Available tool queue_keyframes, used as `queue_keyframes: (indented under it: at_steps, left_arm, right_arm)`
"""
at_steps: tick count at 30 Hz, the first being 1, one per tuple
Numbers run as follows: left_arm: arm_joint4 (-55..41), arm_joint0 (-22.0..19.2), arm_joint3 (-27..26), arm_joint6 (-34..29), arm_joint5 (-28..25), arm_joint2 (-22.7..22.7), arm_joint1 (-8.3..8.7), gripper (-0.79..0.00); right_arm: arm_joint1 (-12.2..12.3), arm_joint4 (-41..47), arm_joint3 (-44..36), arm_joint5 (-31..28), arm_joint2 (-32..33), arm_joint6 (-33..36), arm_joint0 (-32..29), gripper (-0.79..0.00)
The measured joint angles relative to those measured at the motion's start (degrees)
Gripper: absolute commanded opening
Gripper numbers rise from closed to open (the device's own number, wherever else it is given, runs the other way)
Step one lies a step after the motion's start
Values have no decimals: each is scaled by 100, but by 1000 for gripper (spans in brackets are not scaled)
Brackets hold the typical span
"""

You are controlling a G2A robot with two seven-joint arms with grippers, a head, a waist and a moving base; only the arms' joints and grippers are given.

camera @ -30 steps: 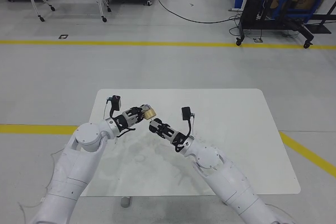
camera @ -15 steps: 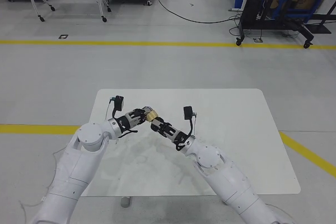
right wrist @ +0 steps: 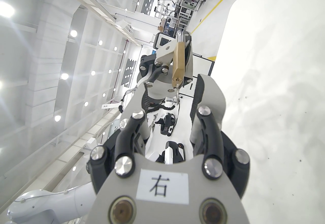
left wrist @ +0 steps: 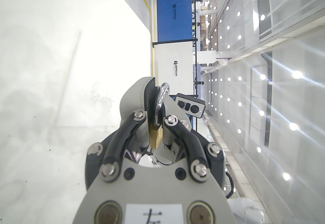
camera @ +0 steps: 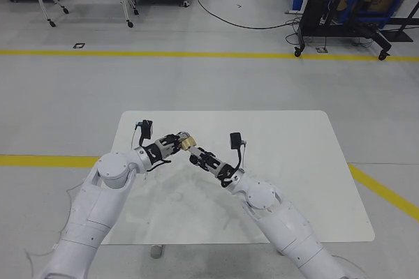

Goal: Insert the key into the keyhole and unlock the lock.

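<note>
A brass padlock (camera: 187, 142) with a silver shackle is held above the white table (camera: 293, 188) by my left gripper (camera: 180, 143), which is shut on its shackle. In the left wrist view the padlock (left wrist: 155, 136) sits pinched between the two fingers. In the right wrist view the padlock (right wrist: 179, 62) points its keyhole end at my right gripper (right wrist: 175, 92). A thin silver key (right wrist: 177, 89) sticks out of that end. The right gripper's fingers (right wrist: 209, 100) stand apart on either side of the key. From above, the right gripper (camera: 196, 155) is just beside the padlock.
Both arms meet over the left-middle of the table, well above its surface. Yellow floor lines (camera: 195, 54) run beyond the table. Wheeled racks (camera: 349, 28) stand far off at the back.
My right gripper has opened beside the padlock's keyhole end. The left gripper and padlock have barely shifted.
</note>
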Motion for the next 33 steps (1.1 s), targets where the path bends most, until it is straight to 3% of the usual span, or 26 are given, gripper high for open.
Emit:
queue_keyframes:
  at_steps: [1,2,5,7,9,10,12,15,19,33]
  left_arm:
    - [-30,2,9,25,28,-10,-2,-785]
    - [-82,2,28,45,85,-24,-4,-785]
    - [-330,-40,143,-62,351,-55,-13,-785]
    - [-509,-96,251,-162,512,-82,-18,-785]
    - [-705,-162,382,-257,664,-111,-25,-785]
    - [-784,-186,439,-294,725,-117,-29,-785]
    - [-1012,-245,592,-434,958,-113,-43,-785]
    - [-1594,-390,958,-939,1606,-46,-87,-785]
    - [-2399,-657,1524,-1610,2222,31,-156,-785]
    - [-2466,-983,2033,-2003,2050,263,-207,-785]
  right_arm:
    - [0,17,-4,-14,14,3,-7,0]
    - [4,40,-10,-40,43,2,-23,-62]
    - [25,68,-60,-96,156,-23,-92,-422]
    - [47,68,-145,-112,249,-43,-163,-551]
    - [80,60,-302,-133,377,-56,-275,-739]
    - [95,49,-384,-146,433,-63,-330,-785]
    - [127,17,-623,-253,551,-74,-461,-785]
    - [160,2,-916,-861,605,199,-566,-785]
    - [126,185,-745,-1513,391,546,-445,-785]
    - [-12,-204,62,-1556,15,142,52,-785]
